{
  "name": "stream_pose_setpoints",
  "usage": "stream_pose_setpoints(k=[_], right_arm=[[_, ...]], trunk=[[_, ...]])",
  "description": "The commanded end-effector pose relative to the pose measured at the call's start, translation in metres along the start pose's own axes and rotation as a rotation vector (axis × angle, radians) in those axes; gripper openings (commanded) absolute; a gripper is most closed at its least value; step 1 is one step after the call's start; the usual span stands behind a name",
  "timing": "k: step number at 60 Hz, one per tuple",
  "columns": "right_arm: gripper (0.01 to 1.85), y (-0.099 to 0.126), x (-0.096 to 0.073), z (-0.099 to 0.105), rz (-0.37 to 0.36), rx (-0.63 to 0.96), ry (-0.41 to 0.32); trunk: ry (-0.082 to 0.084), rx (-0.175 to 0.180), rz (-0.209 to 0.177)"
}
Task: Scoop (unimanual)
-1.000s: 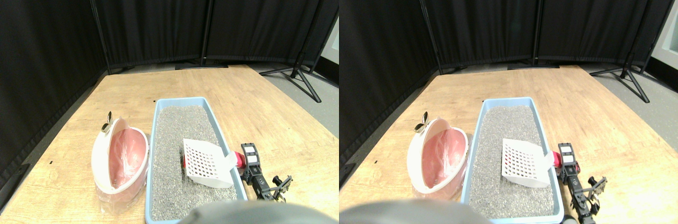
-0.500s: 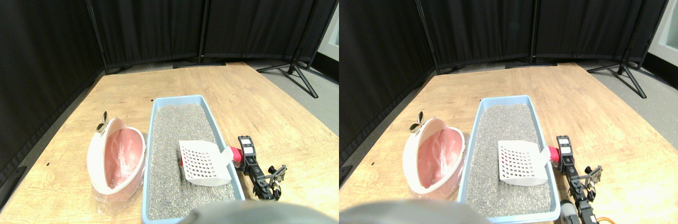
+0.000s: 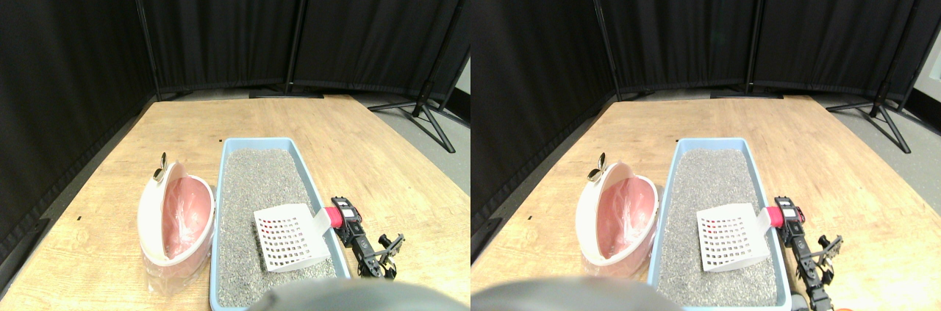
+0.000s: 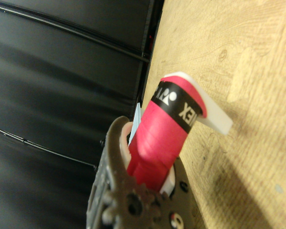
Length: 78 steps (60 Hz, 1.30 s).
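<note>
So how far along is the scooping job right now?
Done: the right gripper grips the red-wrapped handle of the white slotted scoop. In hand: the scoop sits in the grey litter of the blue litter tray. Left: lifting a load and emptying it into the pink-lined bin beside it.

Pale blue plastic litter tray [image 3: 324, 201], smooth rim; grey granular litter [image 3: 253, 186], rough, matt. White perforated plastic scoop [image 3: 292, 237], matt; handle wrapped in red tape [image 4: 159, 143], slightly glossy. Light wooden tabletop [image 3: 367, 149], grained, matt. Black cloth curtains [image 3: 220, 24].
</note>
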Motion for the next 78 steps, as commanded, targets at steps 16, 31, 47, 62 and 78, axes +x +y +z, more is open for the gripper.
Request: stream_pose_setpoints(k=[16, 31, 47, 62, 78], right_arm=[[0.05, -0.002, -0.005, 0.023, 0.067, -0.083, -0.107], [0.05, 0.007, -0.006, 0.059, 0.130, -0.174, -0.149], [0.05, 0.012, 0.008, 0.080, 0.199, -0.305, -0.141], [0.05, 0.017, 0.012, 0.091, 0.266, -0.391, -0.141], [0.05, 0.021, 0.022, 0.109, 0.277, -0.467, -0.162]], trunk=[[0.010, -0.013, 0.002], [0.003, -0.031, 0.008], [0.005, -0.053, 0.034], [0.008, -0.074, 0.056], [0.004, -0.091, 0.075]])
